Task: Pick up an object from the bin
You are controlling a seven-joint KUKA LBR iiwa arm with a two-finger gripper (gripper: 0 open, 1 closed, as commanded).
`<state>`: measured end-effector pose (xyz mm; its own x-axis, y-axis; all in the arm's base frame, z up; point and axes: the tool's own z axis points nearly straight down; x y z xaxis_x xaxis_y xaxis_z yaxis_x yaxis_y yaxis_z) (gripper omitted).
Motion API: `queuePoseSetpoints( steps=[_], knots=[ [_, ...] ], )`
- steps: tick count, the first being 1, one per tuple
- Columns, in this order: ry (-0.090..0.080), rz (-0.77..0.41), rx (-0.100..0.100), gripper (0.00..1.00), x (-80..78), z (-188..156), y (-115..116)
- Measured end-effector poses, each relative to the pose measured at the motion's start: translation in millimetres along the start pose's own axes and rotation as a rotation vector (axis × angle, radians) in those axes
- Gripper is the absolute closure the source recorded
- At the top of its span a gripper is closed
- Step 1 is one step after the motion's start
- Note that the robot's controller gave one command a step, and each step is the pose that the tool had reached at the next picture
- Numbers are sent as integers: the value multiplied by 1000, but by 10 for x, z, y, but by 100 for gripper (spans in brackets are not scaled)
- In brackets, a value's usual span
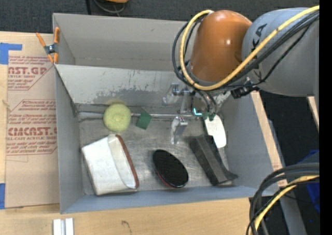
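**Open pincer over bare floor in the middle of the bin**

The pincer (177, 108) hangs a little right of the middle of the grey metal bin (124, 37). It sits below the arm's orange wrist cover (220, 47) and its loops of yellow cable, which come in from the upper right of the frame. Its two metal fingers (179, 126) stand well apart, one higher in the frame and one lower. Only the scuffed bin floor shows between them, so the pincer is wide and holds nothing.

The nearest thing is a small green cube (143, 120), which lies just left of the lower finger and does not touch it. A fuzzy yellow-green ball (117, 117) lies just off the cube's left side, left of centre in the bin.

A long dark grey rectangular block (210, 160) lies aslant to the lower right of the pincer, running down towards the bin's lower right corner. A white oval piece (217, 131) shows over the block's upper end, just under the wrist. Whether it belongs to the arm or to the bin cannot be told.

A glossy black oval object with a reddish rim (169, 168) lies flat on the floor below the pincer, near the bottom wall. A white tub with a brown rim (106, 165) lies on its side in the lower left corner, its mouth turned to the right. It is well apart from the pincer.

No thing has been lifted; all of them rest on the bin floor.
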<state>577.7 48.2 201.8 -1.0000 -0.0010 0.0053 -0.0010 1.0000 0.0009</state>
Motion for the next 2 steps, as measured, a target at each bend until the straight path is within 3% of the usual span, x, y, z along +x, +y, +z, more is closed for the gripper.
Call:
queuePoseSetpoints(
  steps=[1, 2],
  knots=[
    [-8, 0, 0, 0, -17, -39, -3],
    [-9, -28, 0, 0, 529, 733, -111]
  ],
)
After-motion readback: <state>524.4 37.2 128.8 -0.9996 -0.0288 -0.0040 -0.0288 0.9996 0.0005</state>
